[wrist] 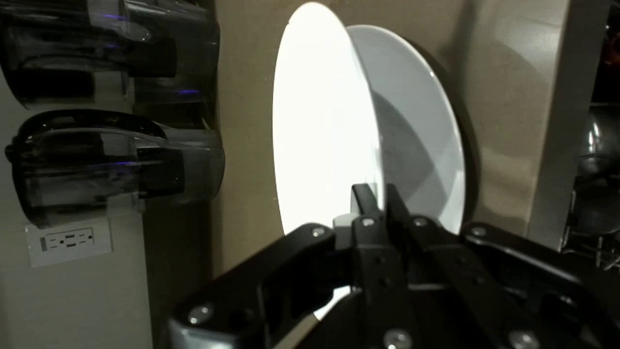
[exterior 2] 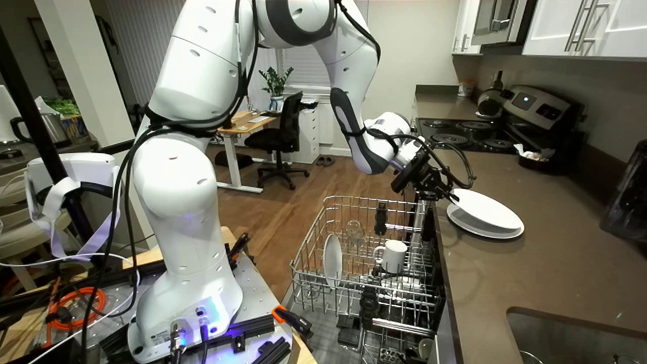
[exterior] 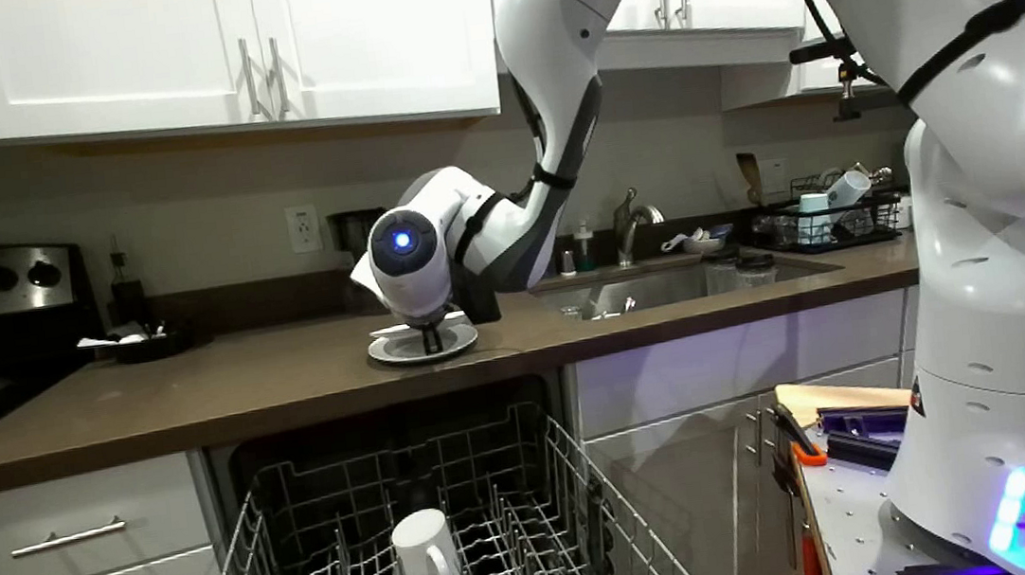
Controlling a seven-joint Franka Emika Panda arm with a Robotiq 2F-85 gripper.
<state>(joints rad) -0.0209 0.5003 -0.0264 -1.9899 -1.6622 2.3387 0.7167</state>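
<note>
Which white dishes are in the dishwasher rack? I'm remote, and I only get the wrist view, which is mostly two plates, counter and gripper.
Observer: A white mug is in there, in both exterior views.
Operator: Just that?
Observer: No, a white plate stands on edge there too.
Operator: And where along the counter is the plate I'm gripping?
Observer: Your held plate is between the sink and the stove, in both exterior views.
</note>
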